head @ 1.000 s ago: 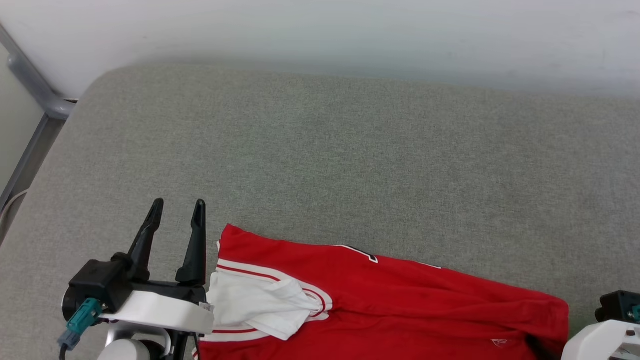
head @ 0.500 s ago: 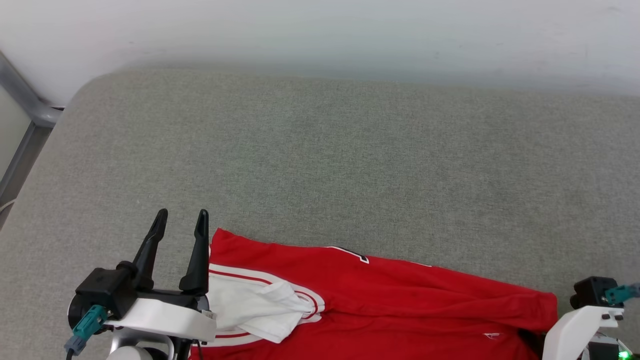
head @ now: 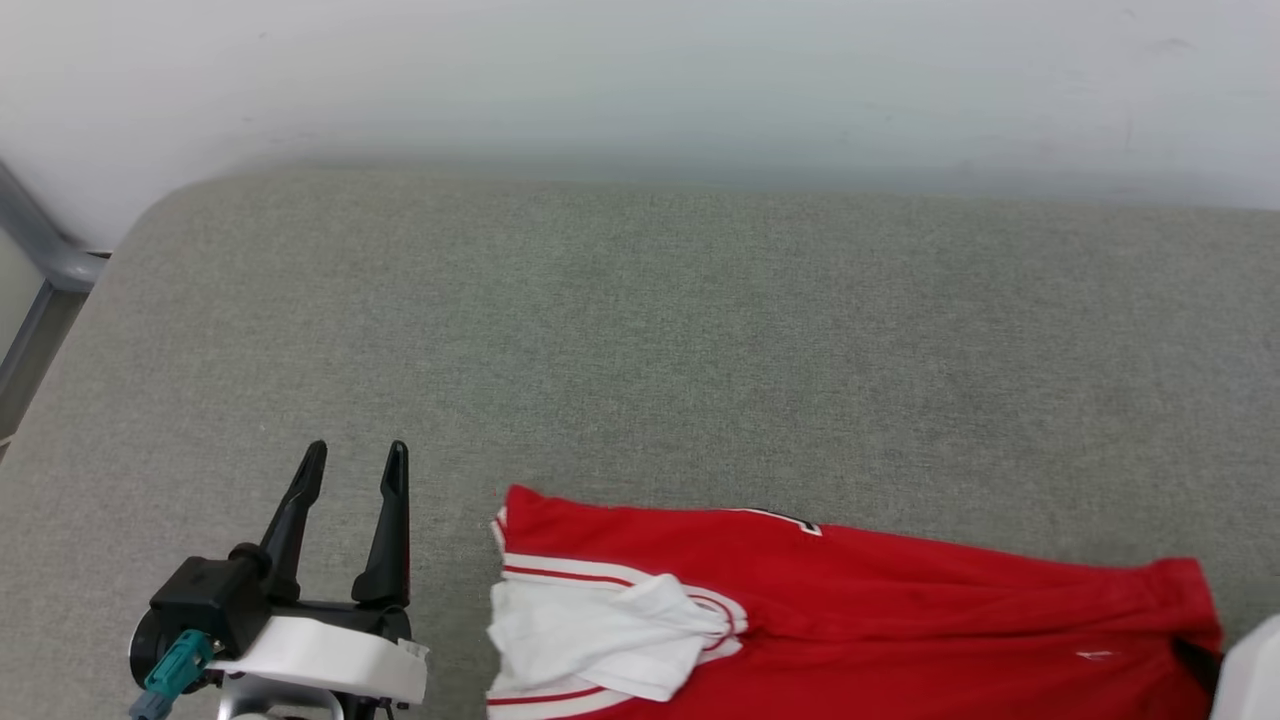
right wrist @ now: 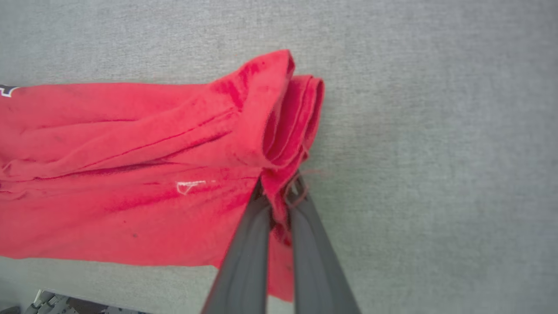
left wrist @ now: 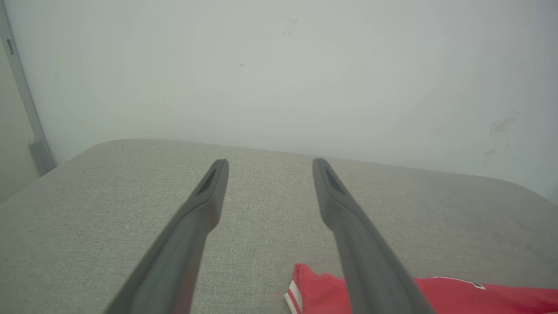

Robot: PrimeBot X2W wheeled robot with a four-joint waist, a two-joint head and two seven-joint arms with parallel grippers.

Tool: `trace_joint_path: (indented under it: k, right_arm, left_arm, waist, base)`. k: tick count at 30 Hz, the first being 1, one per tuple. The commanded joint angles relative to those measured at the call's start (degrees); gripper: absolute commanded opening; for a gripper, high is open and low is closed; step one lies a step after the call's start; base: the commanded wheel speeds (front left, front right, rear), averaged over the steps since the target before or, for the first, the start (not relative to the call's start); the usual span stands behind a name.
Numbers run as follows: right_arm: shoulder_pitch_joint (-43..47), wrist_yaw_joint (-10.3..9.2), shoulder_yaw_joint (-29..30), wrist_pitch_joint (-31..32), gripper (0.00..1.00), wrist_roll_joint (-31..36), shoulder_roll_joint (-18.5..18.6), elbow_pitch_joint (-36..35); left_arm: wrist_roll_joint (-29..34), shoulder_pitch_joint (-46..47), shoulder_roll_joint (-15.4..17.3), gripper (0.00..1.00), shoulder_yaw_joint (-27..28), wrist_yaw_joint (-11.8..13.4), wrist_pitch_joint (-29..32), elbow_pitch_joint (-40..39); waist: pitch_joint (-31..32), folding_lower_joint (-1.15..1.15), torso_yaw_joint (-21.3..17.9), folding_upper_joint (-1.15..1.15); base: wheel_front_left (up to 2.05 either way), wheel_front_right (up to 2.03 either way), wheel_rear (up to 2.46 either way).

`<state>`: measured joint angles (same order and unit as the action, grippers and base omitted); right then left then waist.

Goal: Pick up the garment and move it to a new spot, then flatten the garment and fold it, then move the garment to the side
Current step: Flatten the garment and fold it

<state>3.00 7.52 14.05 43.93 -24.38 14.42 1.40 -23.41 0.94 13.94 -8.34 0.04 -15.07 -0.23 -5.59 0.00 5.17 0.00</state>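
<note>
The garment [head: 850, 620], a red jersey with a white panel and striped trim at its left end, lies folded along the near edge of the grey cushion [head: 650, 350]. In the right wrist view my right gripper [right wrist: 279, 192] is shut on the garment [right wrist: 130, 174], pinching its bunched right end, which lifts off the cushion. The pale right forearm [head: 1250, 680] shows at the head view's lower right corner. My left gripper [head: 355, 460] stands open over bare cushion, left of the garment and apart from it. Between its fingers in the left wrist view [left wrist: 267, 163] peeks the garment's striped corner [left wrist: 305, 288].
A pale wall [head: 640, 80] rises behind the cushion. A grey metal frame [head: 40, 260] stands at the far left. Beyond the garment the cushion [right wrist: 436, 131] stretches wide and bare. The cushion runs on below the garment in the right wrist view.
My right gripper has shut on the garment's right end and dragged it rightward, away from my left gripper. The head camera has also shifted, tilting a little upward.
</note>
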Motion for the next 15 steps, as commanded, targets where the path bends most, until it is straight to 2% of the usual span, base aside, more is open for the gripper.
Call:
trace_joint_path:
  k: [1,5,10,12,15]
  right_arm:
    - [1.10,-0.07,2.12,0.05,0.00,0.02,0.64,-0.45]
    - [2.44,-0.07,4.53,-1.34,0.00,-0.82,0.57,-2.08]
    - [3.70,-0.05,1.35,-1.80,0.00,-4.07,-0.42,-5.09]
    - [3.77,-0.05,0.42,-1.72,0.00,-5.28,-1.28,-5.49]
    - [4.26,-0.05,-2.63,-0.32,0.00,-11.49,-4.86,-6.24]
  left_arm:
    - [0.38,-0.85,-0.27,1.00,0.29,-0.04,-0.11,-0.06]
    - [0.49,-1.24,-0.55,1.00,0.45,-0.25,-0.11,-0.05]
    - [0.51,-1.47,-0.76,1.00,0.51,-0.25,-0.11,0.27]
    - [0.55,-1.51,-0.76,1.00,0.45,-0.22,-0.11,0.41]
    - [0.69,-1.33,-0.85,1.00,-0.01,-0.07,-0.01,0.76]
  waist:
    - [0.35,0.00,-0.23,0.00]
    - [0.70,0.00,-0.49,0.00]
    - [1.32,0.00,-0.71,0.00]
    - [1.55,0.00,-0.73,0.00]
    - [2.58,0.00,-0.28,0.00]
  base:
    - [0.00,0.00,0.00]
    - [0.00,0.00,0.00]
    - [0.00,0.00,0.00]
    - [0.00,0.00,0.00]
    - [0.00,0.00,0.00]
